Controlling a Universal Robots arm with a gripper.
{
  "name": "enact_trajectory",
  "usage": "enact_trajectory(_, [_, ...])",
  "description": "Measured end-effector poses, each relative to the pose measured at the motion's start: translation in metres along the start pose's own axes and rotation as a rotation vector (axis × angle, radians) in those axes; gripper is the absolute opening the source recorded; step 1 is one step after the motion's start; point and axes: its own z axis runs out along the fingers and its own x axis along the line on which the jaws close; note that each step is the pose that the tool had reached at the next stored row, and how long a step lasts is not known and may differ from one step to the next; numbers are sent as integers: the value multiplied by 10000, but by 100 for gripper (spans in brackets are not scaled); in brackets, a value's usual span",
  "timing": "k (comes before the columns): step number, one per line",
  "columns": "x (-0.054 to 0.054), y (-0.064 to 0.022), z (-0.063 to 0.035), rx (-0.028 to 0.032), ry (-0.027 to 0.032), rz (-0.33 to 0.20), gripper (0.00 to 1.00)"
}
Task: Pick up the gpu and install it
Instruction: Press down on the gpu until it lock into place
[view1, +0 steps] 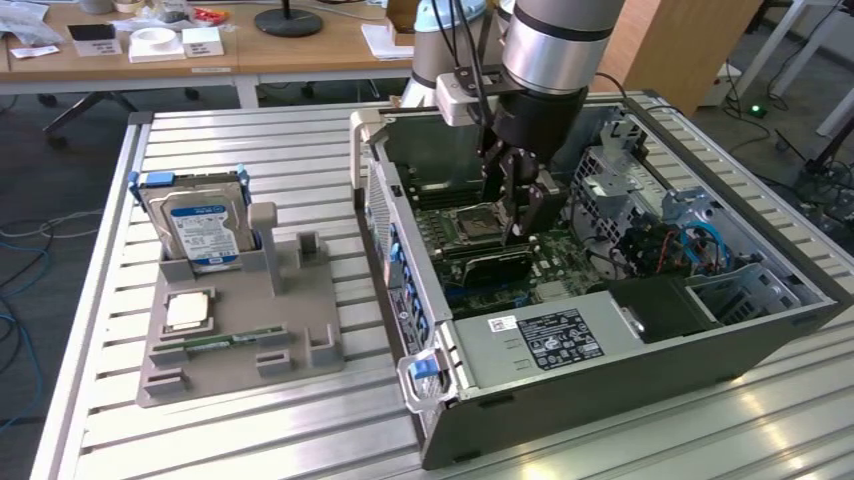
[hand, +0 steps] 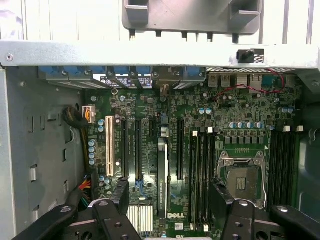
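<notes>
1. Table (view1: 240, 150): slatted metal. It carries the open case (view1: 641, 370) and, on the exterior view's left, a grey fixture (view1: 240, 370).
2. Case: lying on its side with the panel off and the board (hand: 150, 105) exposed. The arm (view1: 561, 40) reaches down into it from above.
3. Fixture: holds the drive (view1: 200, 225) upright, plus a CPU (view1: 187, 310) and a memory stick (view1: 220, 340). I see no gpu on it.
4. Gripper (hand: 170, 195): inside the case, low over the board (view1: 461, 225). Its jaws stand wide apart and clamp nothing. The fingers (hand: 120, 192) sit either side of the slot row, well off the card.
5. Gpu (hand: 162, 175): seen edge-on in the wrist view, standing in a board slot between the 2 fingers. In the exterior view it is the dark slab (view1: 487, 266) just below the gripper (view1: 518, 215).
6. Judgement: the install looks made or very nearly so. I cannot tell whether the card is pressed fully home or whether its bracket meets the rear wall.
7. Doing this step well: I would keep both fingers clear of the card faces, so nothing drags or tilts it. I would keep the tool square to the slot. I would also check that the card's top edge runs level along its length, because 1 raised end would mean a half-seated connector.
</notes>
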Motion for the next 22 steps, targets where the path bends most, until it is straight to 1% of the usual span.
enact_trajectory(9, [0,0,0,0,0,0,75])
enact_trajectory(10, [0,0,0,0,0,0,73])
enact_trajectory(11, [0,0,0,0,0,0,67])
enact_trajectory(12, [0,0,0,0,0,0,67])
enact_trajectory(13, [0,0,0,0,0,0,61])
enact_trajectory(14, [0,0,0,0,0,0,61])
enact_trajectory(17, [0,0,0,0,0,-1,44])
enact_trajectory(18, [0,0,0,0,0,0,44])
enact_trajectory(21, [0,0,0,0,0,0,26])
enact_trajectory(22, [0,0,0,0,0,0,26])
